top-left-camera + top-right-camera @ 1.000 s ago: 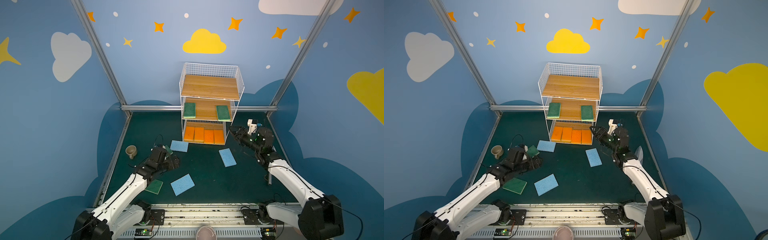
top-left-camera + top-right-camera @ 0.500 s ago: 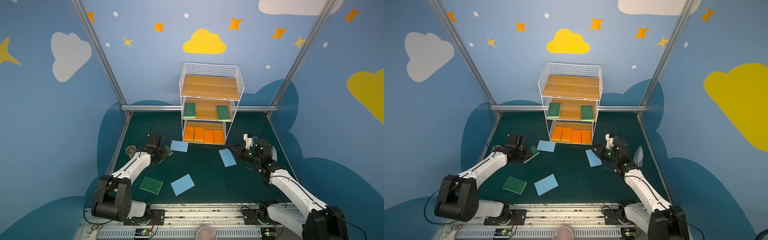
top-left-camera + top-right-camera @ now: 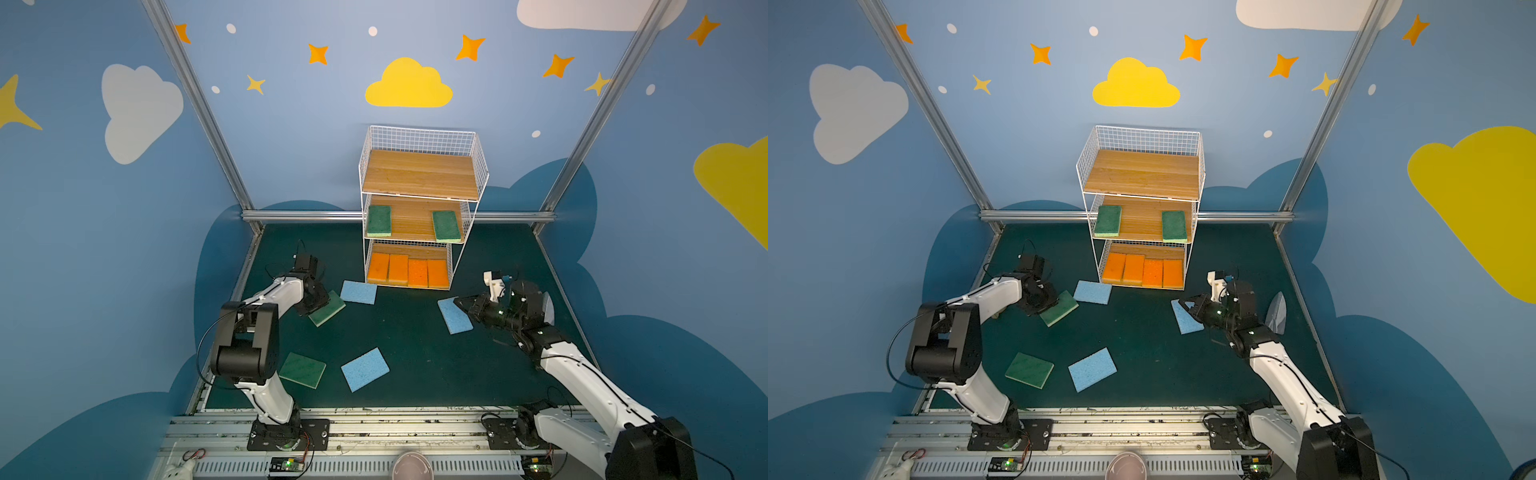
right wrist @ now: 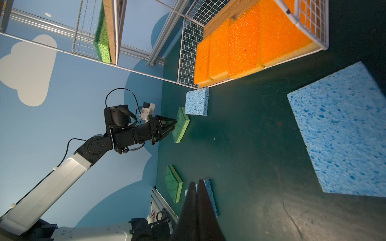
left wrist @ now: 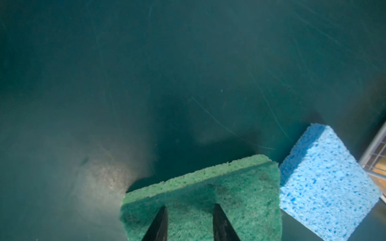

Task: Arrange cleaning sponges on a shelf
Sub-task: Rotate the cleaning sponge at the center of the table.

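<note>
Narrowly parted, the left end effector [image 5: 190,205] touches a green sponge [image 5: 240,187].

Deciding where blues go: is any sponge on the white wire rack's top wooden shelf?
No, the top wooden shelf shows only bare planks.

I count eleven sponges in front of me: four orange sponges [image 3: 378,268] [image 3: 398,269] [image 3: 417,272] [image 3: 438,273], four green sponges [image 3: 379,220] [image 3: 446,225] [image 3: 330,309] [image 3: 302,369] and three blue sponges [image 3: 358,291] [image 3: 455,316] [image 3: 365,369]. There is one shelf [image 3: 481,166] with three wooden tiers [image 3: 417,174] [image 3: 411,220] [image 3: 409,251]; six sponges sit on it, the four orange ones on the lowest tier and two green ones on the middle tier. The other five lie on the mat [image 3: 415,353], two green and three blue, so the orange kind is all four on the shelf, the green kind is split two and two, and the blue kind is all three on the mat.
</note>
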